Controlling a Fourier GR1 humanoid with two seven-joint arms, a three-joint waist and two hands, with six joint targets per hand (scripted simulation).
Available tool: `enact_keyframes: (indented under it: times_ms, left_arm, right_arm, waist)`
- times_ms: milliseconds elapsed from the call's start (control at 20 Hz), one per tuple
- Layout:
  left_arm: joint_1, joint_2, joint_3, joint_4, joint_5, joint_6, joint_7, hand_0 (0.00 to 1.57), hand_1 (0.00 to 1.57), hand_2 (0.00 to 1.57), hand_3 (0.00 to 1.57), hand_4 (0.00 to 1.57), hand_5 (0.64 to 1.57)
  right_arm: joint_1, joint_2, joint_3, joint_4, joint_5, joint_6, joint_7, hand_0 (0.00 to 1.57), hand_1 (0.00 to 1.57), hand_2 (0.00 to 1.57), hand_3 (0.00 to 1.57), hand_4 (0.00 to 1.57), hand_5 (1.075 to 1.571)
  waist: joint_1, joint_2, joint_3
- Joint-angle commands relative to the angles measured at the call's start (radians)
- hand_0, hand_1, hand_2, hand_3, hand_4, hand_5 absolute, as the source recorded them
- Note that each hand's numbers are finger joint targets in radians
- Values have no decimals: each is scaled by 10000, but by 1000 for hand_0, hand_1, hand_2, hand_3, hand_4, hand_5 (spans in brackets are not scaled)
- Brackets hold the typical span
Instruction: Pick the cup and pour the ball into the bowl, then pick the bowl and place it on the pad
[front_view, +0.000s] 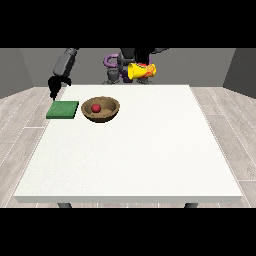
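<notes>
With the red ball (96, 107) already lying inside the brown wooden bowl (111, 113), the pour appears done and the second half of the task is still ahead. The bowl stands on the white worktop (135, 160), just beside the green pad (63, 110) and not on it. A yellow cup (141, 71) with red-orange markings is held tipped on its side in the air, behind the bowl and close to the robot's chest, by the hand at the view's right (148, 65); its fingers look wrapped round the cup, though they are largely hidden. The hand at the view's left (53, 85) hangs behind the pad, beyond the bowl; whether its fingers are open or closed cannot be told. Left to do: lifting the bowl onto the pad.
</notes>
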Motion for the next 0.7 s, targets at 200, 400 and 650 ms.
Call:
enact_keyframes:
  times_ms: [200,400,650]
  left_arm:
    - [2429,273,2429,-972,3996,1773,-2211,1513,1513,1447,1160,1322,1569]
    - [4047,-49,2963,-995,5716,3151,-4075,1277,1277,1105,778,1417,1571]
    - [3840,405,4229,-1081,8237,2918,-6982,1176,1176,1071,719,1413,1564]
  right_arm:
    - [-185,-830,-856,-25,-665,-89,-194,0,0,372,370,700,1564]
    - [-284,-1173,-1233,-260,-1025,76,-390,0,0,412,278,705,1550]
    - [-857,-1368,-1636,-406,-1535,302,-315,0,0,417,241,685,1550]
  waist:
    - [1635,1683,-56]
    - [2108,2999,-97]
    - [2449,4487,-35]
